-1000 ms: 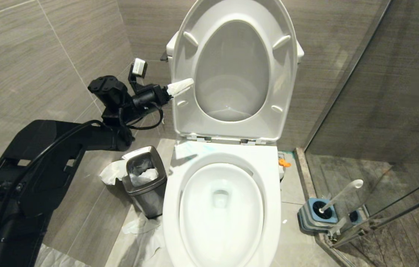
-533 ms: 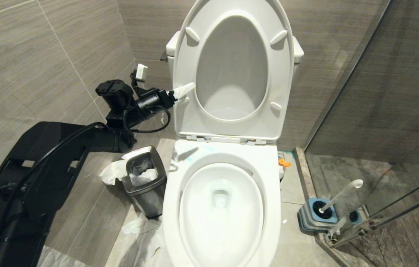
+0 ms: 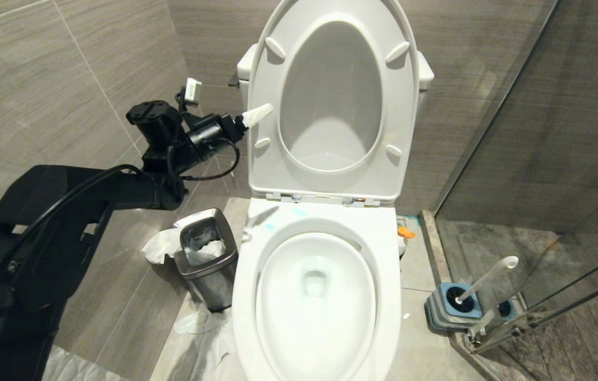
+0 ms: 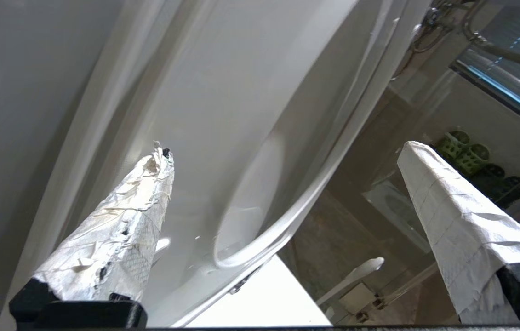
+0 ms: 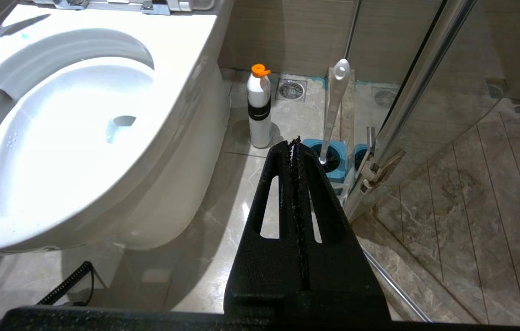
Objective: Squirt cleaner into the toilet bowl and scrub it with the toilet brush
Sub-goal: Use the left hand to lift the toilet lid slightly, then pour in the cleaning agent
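The toilet bowl [image 3: 315, 296] sits nearest, a glossy white oval with a broad flat rim, water pooled pale at its drain, and faint turquoise smears of the cleaner [image 3: 272, 225] on the back of the rim near the chrome hinges. On the floor to its left stands a small steel-rimmed bin [image 3: 206, 258] stuffed with white tissue, more tissue spilling around its foot. On the other side of the bowl, by the glass shower door, the toilet brush [image 3: 484, 279] stands in its blue-and-grey holder [image 3: 452, 307], its slim white handle leaning up and away, the black head down in the holder. The right wrist view shows the right gripper [image 5: 294, 142] low beside the bowl with its black fingers pressed together on nothing; beyond it stands a white bottle with an orange cap [image 5: 260, 110], just beside the base of the bowl. Farther back the seat and lid [image 3: 330, 100] stand raised against the cistern. The left gripper [image 3: 256, 114] is at the seat's left edge, its paper-wrapped fingers [image 4: 126, 220] spread wide and empty; since a second ago it has shifted a little at the same height, and the seat still leans back toward the wall.
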Tool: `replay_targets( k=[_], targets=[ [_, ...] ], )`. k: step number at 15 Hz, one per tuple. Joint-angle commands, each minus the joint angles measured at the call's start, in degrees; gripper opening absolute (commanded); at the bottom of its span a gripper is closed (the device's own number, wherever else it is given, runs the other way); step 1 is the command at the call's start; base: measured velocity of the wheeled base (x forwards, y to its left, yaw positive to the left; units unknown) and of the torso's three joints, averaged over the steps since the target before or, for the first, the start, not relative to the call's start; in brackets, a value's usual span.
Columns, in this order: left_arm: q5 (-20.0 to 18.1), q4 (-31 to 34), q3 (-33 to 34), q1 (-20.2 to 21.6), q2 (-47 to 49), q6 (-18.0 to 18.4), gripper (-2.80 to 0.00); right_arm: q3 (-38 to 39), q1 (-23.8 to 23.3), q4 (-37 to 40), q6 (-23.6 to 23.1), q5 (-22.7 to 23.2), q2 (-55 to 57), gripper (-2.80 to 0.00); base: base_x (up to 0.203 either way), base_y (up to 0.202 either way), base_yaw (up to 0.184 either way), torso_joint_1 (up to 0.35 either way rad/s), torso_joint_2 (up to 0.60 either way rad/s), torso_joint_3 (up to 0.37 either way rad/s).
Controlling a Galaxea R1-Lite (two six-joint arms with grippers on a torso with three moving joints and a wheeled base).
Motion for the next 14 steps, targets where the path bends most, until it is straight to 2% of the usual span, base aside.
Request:
replay_targets(
  k=[1,3,4,6,8,10,11,12,14],
  targets=[
    [-0.74,-0.35,1.36,0.08,-3.88,-1.38,0.00,0.01,0.02,-0.03,0.03,-0.02,0.03,-2.80,0.000,0.000,0.000,0.000,0.00,0.000],
    [-1.65,-0.48,4.41,0.19,-8.05,-5.79,0.00,0.01,0.02,-0.03,0.03,-0.02,0.03,-2.80,0.000,0.000,0.000,0.000,0.00,0.000],
    [-2.27,-0.69,6.53,0.19,-10.80,-10.50,0.00,0.01,0.02,-0.03,0.12,0.06,0.03,-2.80,0.000,0.000,0.000,0.000,0.00,0.000],
    [-3.77,-1.11,9.94,0.06,-16.95,-21.86,0.00,0.01,0.02,-0.03,0.03,-0.02,0.03,-2.80,0.000,0.000,0.000,0.000,0.00,0.000],
    [-4.84,-1.05,11.53,-0.01,-22.94,-35.59,0.00,0.01,0.02,-0.03,0.03,-0.02,0.03,-2.80,0.000,0.000,0.000,0.000,0.00,0.000],
    [-4.75,-0.62,11.97,-0.02,-28.60,-45.57,0.00,0.01,0.02,-0.03,0.03,0.02,0.03,-2.80,0.000,0.000,0.000,0.000,0.00,0.000],
    [-3.98,0.57,12.08,-0.04,-31.17,-48.85,0.00,0.01,0.02,-0.03,0.03,-0.02,0.03,-2.80,0.000,0.000,0.000,0.000,0.00,0.000],
    [-1.57,3.60,12.09,-0.20,-33.89,-51.52,0.00,0.01,0.02,-0.03,0.03,-0.02,0.03,-2.80,0.000,0.000,0.000,0.000,0.00,0.000],
    [7.15,14.90,12.05,-2.75,-38.58,-54.82,0.00,0.01,0.02,-0.03,0.03,-0.02,0.03,-2.80,0.000,0.000,0.000,0.000,0.00,0.000]
  ],
)
